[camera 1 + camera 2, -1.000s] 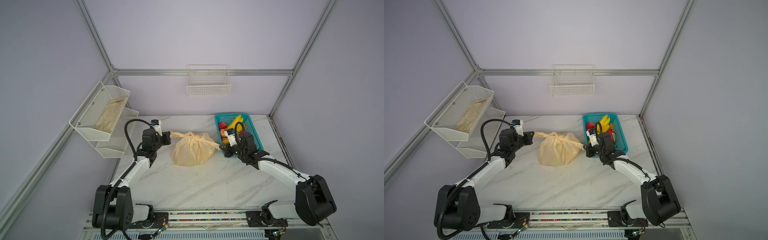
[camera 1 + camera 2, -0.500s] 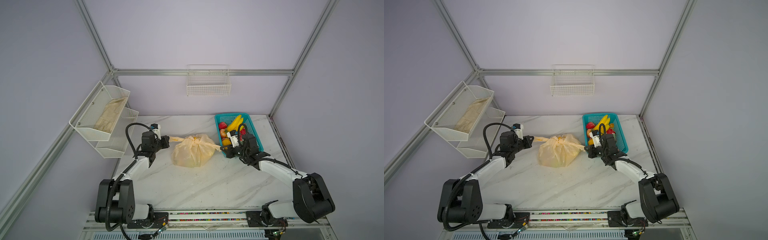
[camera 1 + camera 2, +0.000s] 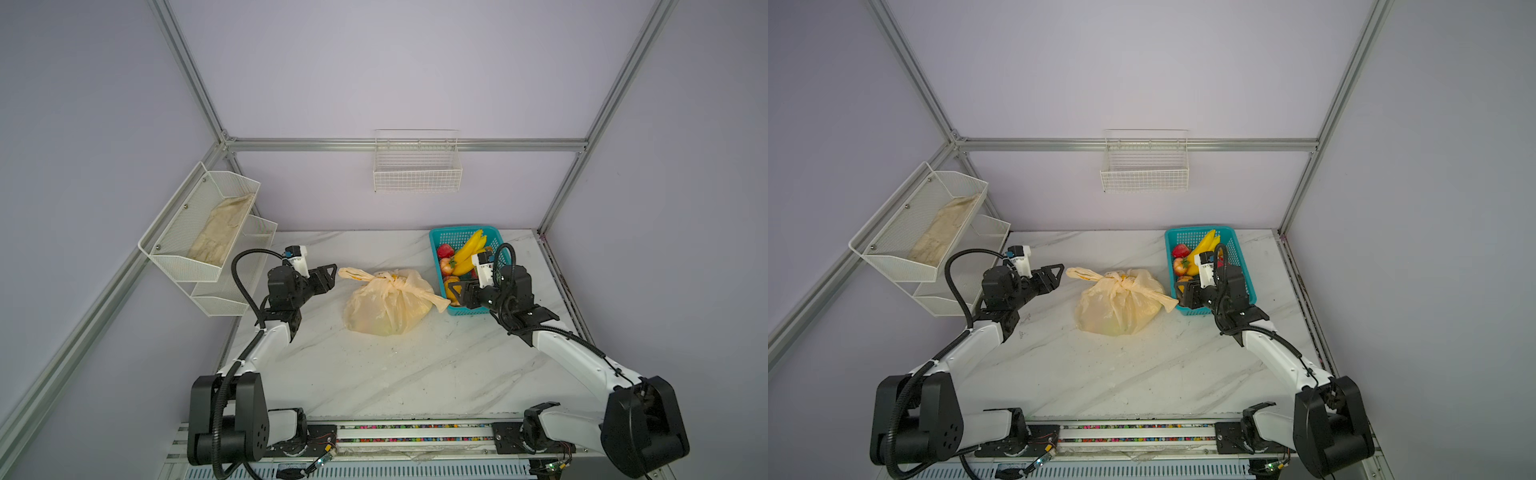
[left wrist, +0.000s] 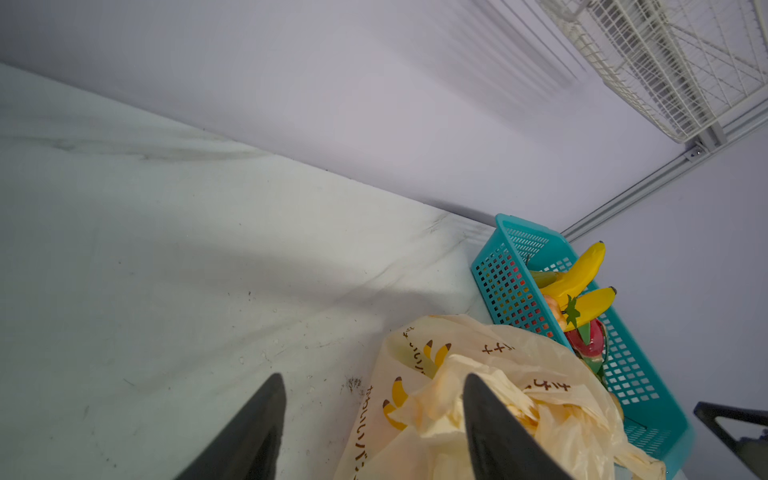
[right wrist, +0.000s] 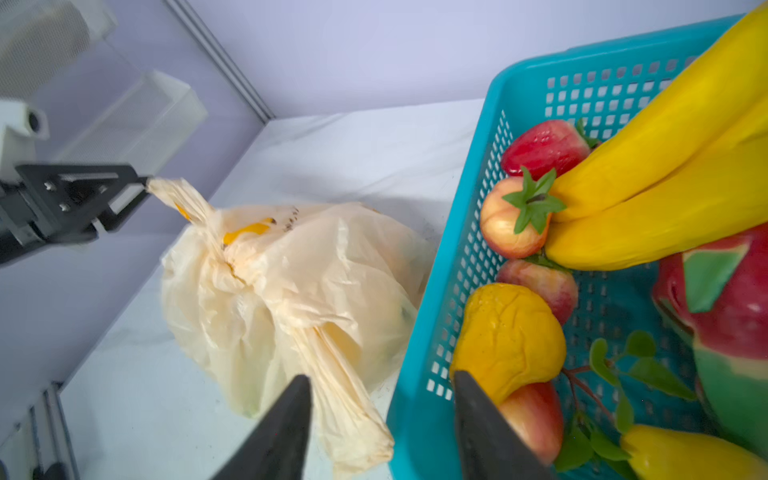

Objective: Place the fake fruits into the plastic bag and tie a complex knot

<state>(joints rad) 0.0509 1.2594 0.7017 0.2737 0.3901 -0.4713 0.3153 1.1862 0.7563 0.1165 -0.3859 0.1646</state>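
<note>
The plastic bag [image 3: 386, 307] [image 3: 1117, 309] sits bulging in the middle of the table, closed at the top by the knot [image 3: 392, 280] [image 5: 224, 266]. Its two handle ends stick out sideways. My left gripper [image 3: 331, 274] [image 4: 374, 399] is open, and one handle end [image 4: 428, 405] lies loose just beyond its fingertips. My right gripper [image 3: 457, 293] [image 5: 380, 399] is also open, backed off from the other handle end [image 5: 353, 419], over the basket. More fake fruits [image 3: 465, 253] lie in the teal basket [image 3: 459, 237]: bananas [image 5: 665, 174], a strawberry [image 5: 540, 145], an orange bumpy fruit [image 5: 507, 332].
A white mesh shelf [image 3: 199, 232] holding a beige cloth [image 3: 220, 232] hangs on the left wall, beside the left arm. A white wire basket [image 3: 417, 166] hangs on the back wall. The arms' base rail [image 3: 415, 432] runs along the table's front edge.
Both grippers were shut on the handle ends and held them taut; both have opened. The handle ends have gone slack.
</note>
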